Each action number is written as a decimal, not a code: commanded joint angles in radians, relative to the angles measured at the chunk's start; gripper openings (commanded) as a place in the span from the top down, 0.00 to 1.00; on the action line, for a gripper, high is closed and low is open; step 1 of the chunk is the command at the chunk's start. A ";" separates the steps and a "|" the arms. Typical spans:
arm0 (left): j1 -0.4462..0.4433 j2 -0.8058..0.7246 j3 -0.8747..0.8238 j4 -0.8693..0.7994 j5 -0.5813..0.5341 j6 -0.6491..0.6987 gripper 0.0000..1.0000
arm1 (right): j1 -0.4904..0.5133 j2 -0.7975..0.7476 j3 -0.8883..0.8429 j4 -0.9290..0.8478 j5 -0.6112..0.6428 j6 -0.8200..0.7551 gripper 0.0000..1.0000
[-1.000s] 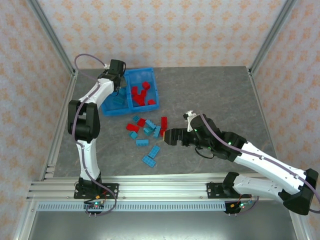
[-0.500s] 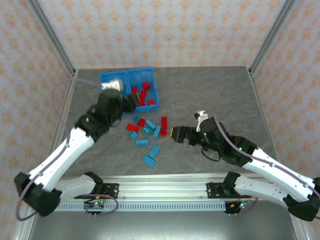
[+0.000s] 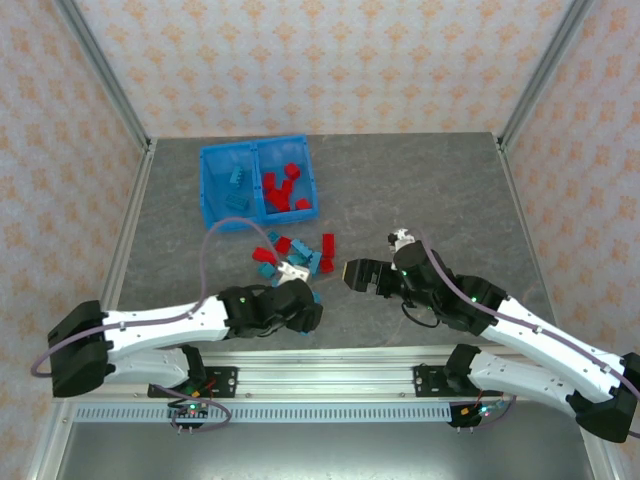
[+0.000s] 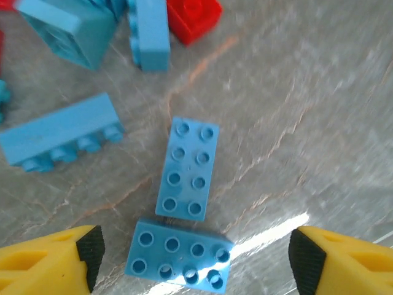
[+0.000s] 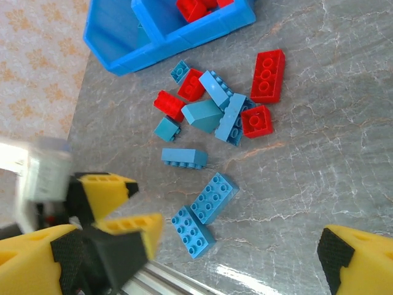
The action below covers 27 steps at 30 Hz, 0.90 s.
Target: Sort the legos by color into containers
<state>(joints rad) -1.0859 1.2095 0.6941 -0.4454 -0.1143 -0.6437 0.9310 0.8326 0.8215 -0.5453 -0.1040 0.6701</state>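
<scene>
As L jaws gape, legos (image 4: 187,169) beneath — blue

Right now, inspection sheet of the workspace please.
Surface: grey marbled table, glare near the front edge.
Job's things: blue bin, red bricks in its right compartment, blue bricks in the left; mixed loose pile nearer the arms.
Clutter: nothing seen.
End effectors: left end effector open above two loose blue bricks; right end effector open, empty, beside the pile.
Cables: purple cable looping over the left arm.
Surroundings: patterned walls, aluminium frame.
</scene>
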 commanded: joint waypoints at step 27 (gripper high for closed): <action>0.037 0.202 0.064 -0.039 0.001 0.060 0.55 | 0.006 -0.006 -0.048 0.016 -0.062 0.005 0.00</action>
<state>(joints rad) -1.0794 1.4891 0.7361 -0.4557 -0.0616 -0.5491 0.9310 0.8330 0.7837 -0.5442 -0.1501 0.6926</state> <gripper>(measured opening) 0.604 0.998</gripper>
